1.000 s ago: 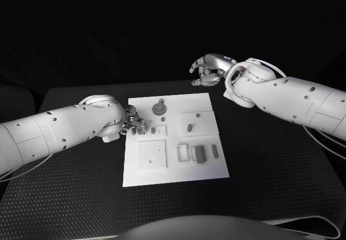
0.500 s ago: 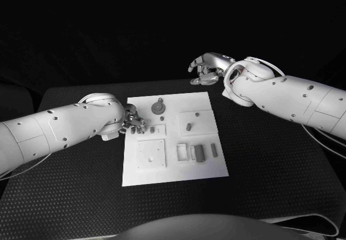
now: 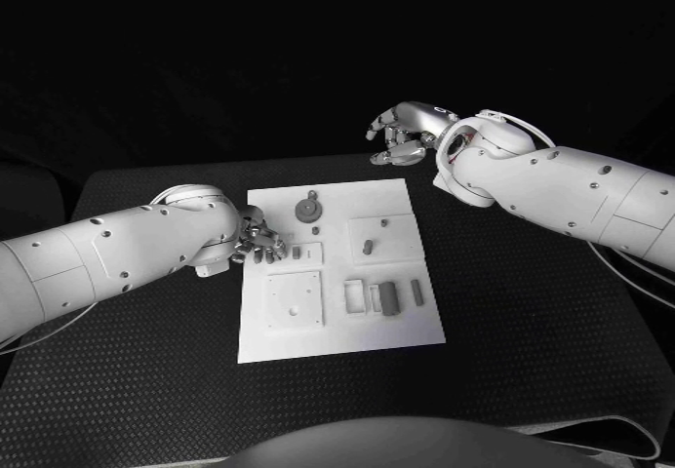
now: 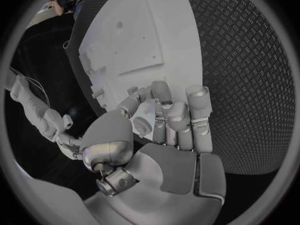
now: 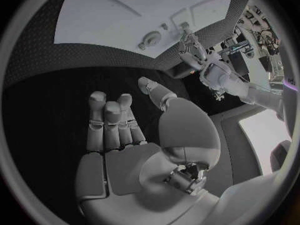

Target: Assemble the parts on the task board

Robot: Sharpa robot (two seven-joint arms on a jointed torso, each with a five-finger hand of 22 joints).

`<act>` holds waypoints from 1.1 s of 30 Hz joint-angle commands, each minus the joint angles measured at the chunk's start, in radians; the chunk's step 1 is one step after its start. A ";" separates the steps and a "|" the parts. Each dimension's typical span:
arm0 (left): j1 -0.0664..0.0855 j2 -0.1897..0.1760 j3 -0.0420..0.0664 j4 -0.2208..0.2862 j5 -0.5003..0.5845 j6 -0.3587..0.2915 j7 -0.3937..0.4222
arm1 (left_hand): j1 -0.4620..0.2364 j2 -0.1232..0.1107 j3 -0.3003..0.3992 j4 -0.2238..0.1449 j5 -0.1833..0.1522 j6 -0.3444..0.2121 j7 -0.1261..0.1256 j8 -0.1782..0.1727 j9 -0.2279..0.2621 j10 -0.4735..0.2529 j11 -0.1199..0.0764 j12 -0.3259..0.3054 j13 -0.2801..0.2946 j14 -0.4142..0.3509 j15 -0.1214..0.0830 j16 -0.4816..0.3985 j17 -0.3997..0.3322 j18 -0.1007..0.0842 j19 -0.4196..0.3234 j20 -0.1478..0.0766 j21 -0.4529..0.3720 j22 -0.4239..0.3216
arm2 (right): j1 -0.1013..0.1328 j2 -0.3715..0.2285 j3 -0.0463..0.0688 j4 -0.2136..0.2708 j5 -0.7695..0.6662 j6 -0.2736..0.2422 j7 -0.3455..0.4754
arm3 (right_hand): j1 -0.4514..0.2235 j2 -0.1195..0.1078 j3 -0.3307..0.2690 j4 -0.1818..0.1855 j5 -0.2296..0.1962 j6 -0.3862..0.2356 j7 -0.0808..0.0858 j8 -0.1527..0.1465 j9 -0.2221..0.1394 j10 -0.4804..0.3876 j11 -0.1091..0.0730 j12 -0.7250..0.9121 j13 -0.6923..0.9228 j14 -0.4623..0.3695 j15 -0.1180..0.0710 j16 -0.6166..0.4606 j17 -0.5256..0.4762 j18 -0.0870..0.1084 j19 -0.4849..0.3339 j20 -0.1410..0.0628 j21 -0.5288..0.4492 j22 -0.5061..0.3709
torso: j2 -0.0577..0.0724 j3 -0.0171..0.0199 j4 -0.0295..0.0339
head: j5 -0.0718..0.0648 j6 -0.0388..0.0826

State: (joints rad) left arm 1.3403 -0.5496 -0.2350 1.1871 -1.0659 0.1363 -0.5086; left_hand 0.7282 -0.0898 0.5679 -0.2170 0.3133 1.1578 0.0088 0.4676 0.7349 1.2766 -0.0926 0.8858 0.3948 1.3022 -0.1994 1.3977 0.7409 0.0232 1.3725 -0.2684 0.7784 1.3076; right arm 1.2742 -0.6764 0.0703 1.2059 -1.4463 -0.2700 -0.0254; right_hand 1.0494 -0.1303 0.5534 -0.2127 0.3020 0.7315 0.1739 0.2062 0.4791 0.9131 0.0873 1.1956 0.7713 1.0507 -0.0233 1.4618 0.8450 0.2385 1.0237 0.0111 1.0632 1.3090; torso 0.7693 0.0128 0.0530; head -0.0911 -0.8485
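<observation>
Lying mid-surface [image 3: 155,390], the board [image 3: 337,327] is carrying grey parts [image 3: 390,299]; the left hand [image 3: 261,241] is resting curled at its left edge, its grip unclear, while the right hand [image 3: 404,135] is hovering beyond it, holding nothing, fingers apart

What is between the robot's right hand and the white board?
Just bare black table. In the head view the right hand hovers past the task board's far edge, holding nothing.

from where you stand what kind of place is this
Probably a robot lab test bench: a black textured table, a white task board with small grey parts in recesses, and cluttered equipment in the room behind.
</observation>
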 commanded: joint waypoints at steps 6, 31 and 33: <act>-0.003 -0.003 -0.002 0.000 0.009 -0.011 -0.011 | -0.027 -0.028 -0.021 0.019 -0.020 -0.004 0.000 0.001 -0.002 -0.009 -0.003 0.009 -0.002 -0.008 -0.004 -0.005 -0.001 0.060 -0.002 -0.003 -0.007 0.011 | 0.000 0.000 0.001 0.002 -0.002 0.005 0.004 | -0.002 0.003 -0.004 0.001 0.000 -0.013 0.031 0.003 -0.001 -0.001 0.003 0.003 -0.001 -0.002 0.005 -0.001 -0.001 0.023 0.000 -0.010 -0.006 0.007 | 0.000 -0.0004 0.0006 | 0.000 -0.001; -0.003 -0.050 0.017 0.025 0.111 -0.078 -0.006 | -0.085 -0.039 -0.064 0.063 -0.086 -0.011 -0.004 0.016 -0.001 -0.014 -0.008 0.022 -0.005 -0.011 -0.009 -0.001 0.000 0.067 -0.004 -0.008 -0.013 0.013 | -0.002 -0.006 0.001 0.000 -0.002 0.004 0.003 | -0.001 0.004 -0.004 0.001 0.001 -0.014 0.031 0.004 -0.002 -0.001 0.003 0.003 -0.002 -0.002 0.005 -0.001 -0.002 0.023 0.000 -0.010 -0.006 0.007 | 0.000 -0.0003 0.0010 | 0.003 0.002; -0.003 -0.054 0.027 0.024 0.125 -0.077 -0.006 | -0.086 -0.039 -0.064 0.064 -0.086 -0.011 -0.004 0.016 -0.001 -0.014 -0.008 0.022 -0.005 -0.011 -0.009 -0.001 0.000 0.067 -0.004 -0.008 -0.013 0.013 | -0.002 -0.006 0.001 -0.001 -0.002 0.005 0.003 | -0.001 0.004 -0.004 0.001 0.001 -0.014 0.031 0.004 -0.002 -0.001 0.003 0.003 -0.002 -0.002 0.005 -0.001 -0.002 0.023 0.000 -0.010 -0.006 0.007 | 0.000 -0.0003 0.0005 | 0.004 0.001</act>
State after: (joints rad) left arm 1.3374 -0.6018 -0.2095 1.2083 -0.9853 0.0753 -0.5163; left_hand 0.6525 -0.1316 0.5033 -0.1607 0.2313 1.1523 0.0053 0.4792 0.7341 1.2696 -0.1000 0.9012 0.3914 1.2965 -0.2038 1.3977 0.7411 0.0244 1.3682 -0.2717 0.7693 1.3073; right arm 1.2727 -0.6826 0.0703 1.2053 -1.4462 -0.2701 -0.0250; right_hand 1.0494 -0.1303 0.5534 -0.2127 0.3020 0.7314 0.1738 0.2062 0.4784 0.9131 0.0873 1.1955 0.7704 1.0507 -0.0233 1.4618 0.8443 0.2385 1.0239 0.0067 1.0632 1.3090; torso 0.7689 0.0128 0.0533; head -0.0883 -0.8464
